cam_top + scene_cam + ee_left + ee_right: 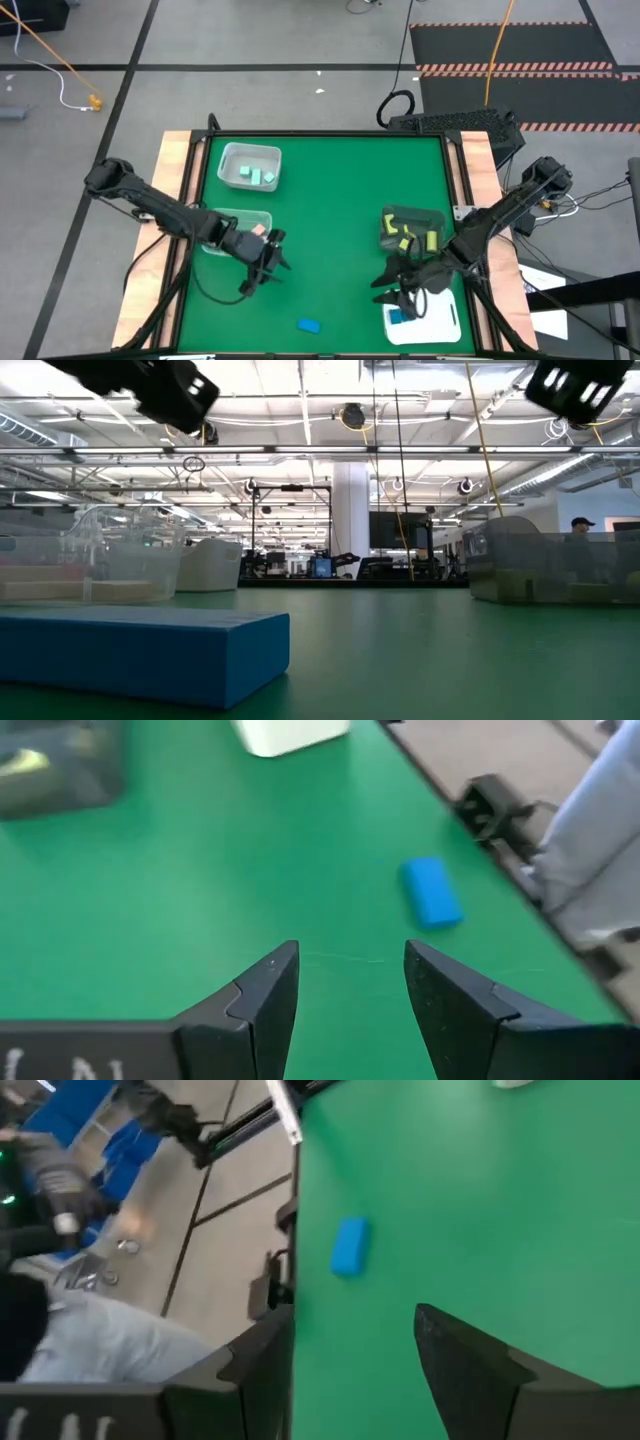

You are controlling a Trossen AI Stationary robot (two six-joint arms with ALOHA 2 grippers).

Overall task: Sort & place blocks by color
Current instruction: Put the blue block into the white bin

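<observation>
Green table [330, 200]: far clear bin [250, 166] holds mint blocks [258, 176]; white tray [425, 322], blue block [398, 317].

a grey floor [300, 40] crossed by dark lines surrounds the green table [330, 200], with black ribbed mats [510, 40] edged in striped tape beyond it. bright ceiling strip lights [300, 390], a white pillar [351, 520] and dark monitors [390, 530] fill the hall behind.

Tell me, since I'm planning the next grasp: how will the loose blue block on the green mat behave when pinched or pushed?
The blue block lies flat with broad faces, so it should slide rather than roll. Its straight edges in the low view suggest it stays stiff. It is small, so probably light.
</observation>
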